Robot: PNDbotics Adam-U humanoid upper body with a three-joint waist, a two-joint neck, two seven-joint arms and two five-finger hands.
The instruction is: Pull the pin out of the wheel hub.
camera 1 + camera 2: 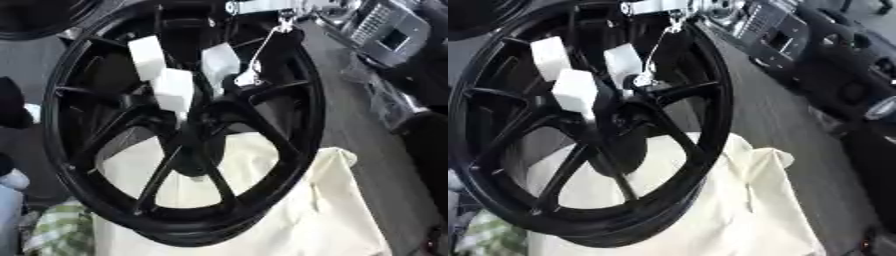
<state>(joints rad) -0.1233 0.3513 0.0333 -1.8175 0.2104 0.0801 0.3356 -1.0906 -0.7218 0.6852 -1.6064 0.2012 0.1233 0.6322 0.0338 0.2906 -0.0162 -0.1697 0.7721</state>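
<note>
Right hand (175, 89) reaches down from the far edge of the bench through the spokes, black against the black metal, with three white blocks on it gathered just above the hub; whether it is closed on anything cannot be told, since the dark parts merge with the spokes; a silver joint of its arm shows at the top of the view.

Largest is the black wheel (308, 107), lying nearly flat, face up, its near rim resting on a cream cloth (337, 215) spread at the near edge of the grey bench (350, 125); the spokes run in to the hub (194, 131), which sits at the middle of the wheel, above the cloth; toward the far right corner lies a grey device (385, 27) with a small screen; a green and white checked cloth (57, 232) shows at the near left corner.

A thin silver rod (262, 50) slants from the wheel's far rim down to a bright metal end just right of the white blocks; whether it is the pin cannot be told.
</note>
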